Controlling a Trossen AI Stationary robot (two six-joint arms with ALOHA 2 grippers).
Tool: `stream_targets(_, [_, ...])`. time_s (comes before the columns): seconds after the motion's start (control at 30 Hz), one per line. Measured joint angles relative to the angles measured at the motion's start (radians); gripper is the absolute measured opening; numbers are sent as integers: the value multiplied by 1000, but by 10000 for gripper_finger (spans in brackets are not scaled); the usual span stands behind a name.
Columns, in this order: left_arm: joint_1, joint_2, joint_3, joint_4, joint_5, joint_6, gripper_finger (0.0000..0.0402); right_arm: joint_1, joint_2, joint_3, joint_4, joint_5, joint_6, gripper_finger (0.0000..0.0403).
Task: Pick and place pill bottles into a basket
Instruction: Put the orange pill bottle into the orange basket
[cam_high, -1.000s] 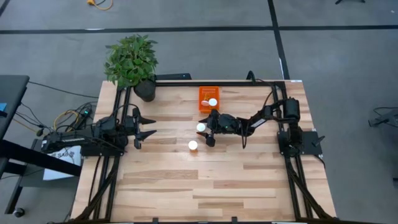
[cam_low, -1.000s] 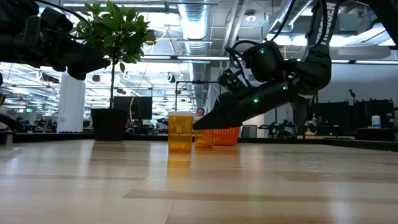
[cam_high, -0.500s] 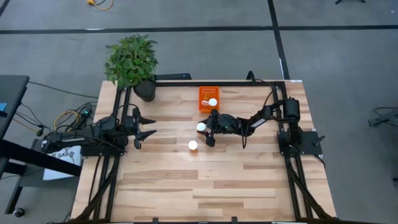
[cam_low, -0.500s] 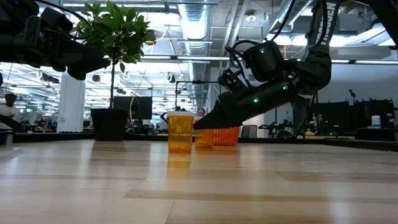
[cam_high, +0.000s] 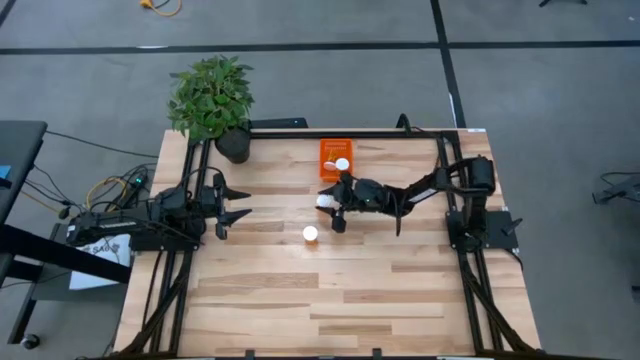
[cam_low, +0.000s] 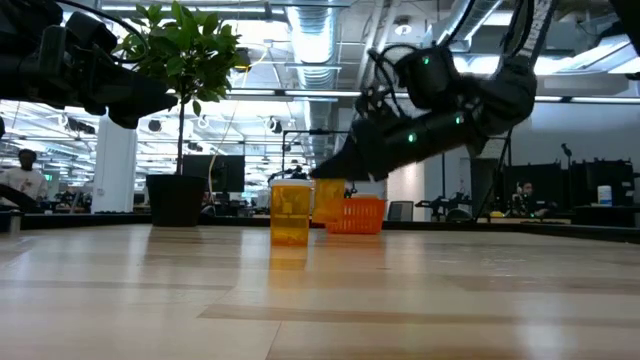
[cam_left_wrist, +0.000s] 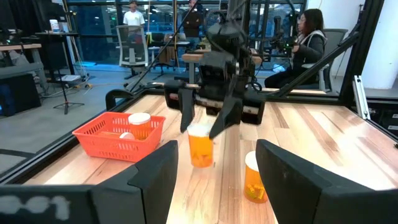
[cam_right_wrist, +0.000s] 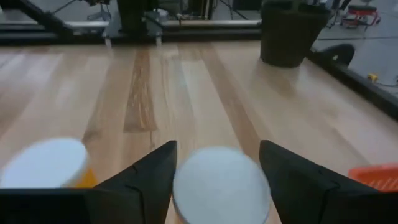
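My right gripper (cam_high: 331, 207) is shut on a pill bottle (cam_low: 328, 200) with a white cap and amber body, a little above the table's middle, near the orange basket (cam_high: 334, 149). A second bottle (cam_high: 311, 233) stands on its base on the table nearer the front. It also shows in the left wrist view (cam_left_wrist: 252, 177). One bottle (cam_left_wrist: 138, 123) stands inside the basket (cam_left_wrist: 99, 138). My left gripper (cam_high: 237, 201) is open and empty at the table's left, pointing toward the held bottle. My right gripper pinches the bottle's top, at the white cap (cam_right_wrist: 219, 180), between its two fingers (cam_left_wrist: 186, 111). The fingers come from the table's right, slanting down. The bottle (cam_left_wrist: 200, 147) hangs upright below them, lifted clear of the table.
A dark pot with a green plant (cam_high: 212, 98) stands at the table's far left corner. Bare wooden table (cam_high: 330, 290) lies toward the near edge. People sit and stand in the room beyond the table.
My right gripper has gone straight up with the bottle. The bottle stood on the table before and now hangs clear of it, still upright. The other bottle has stayed where it was.
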Motion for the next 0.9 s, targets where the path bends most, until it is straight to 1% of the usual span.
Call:
stream_targets(0.13, [0, 0, 0, 0, 0, 0, 209, -19, -79, 0, -61, -1, -2, 211])
stream_targets(0.3, [0, 0, 0, 0, 0, 0, 209, -56, -176, 0, -163, -3, -10, 180])
stream_targets(0.43, [0, 0, 0, 0, 0, 0, 209, -70, -224, 0, -244, -4, -16, 159])
stream_targets(0.53, [0, 0, 0, 0, 0, 0, 209, -54, -230, 0, -261, -8, -39, 158])
stream_targets(0.67, [0, 0, 0, 0, 0, 0, 209, -33, -221, 0, -262, -10, -44, 184])
stream_targets(0.9, [0, 0, 0, 0, 0, 0, 209, -15, -172, 0, -277, -3, -20, 263])
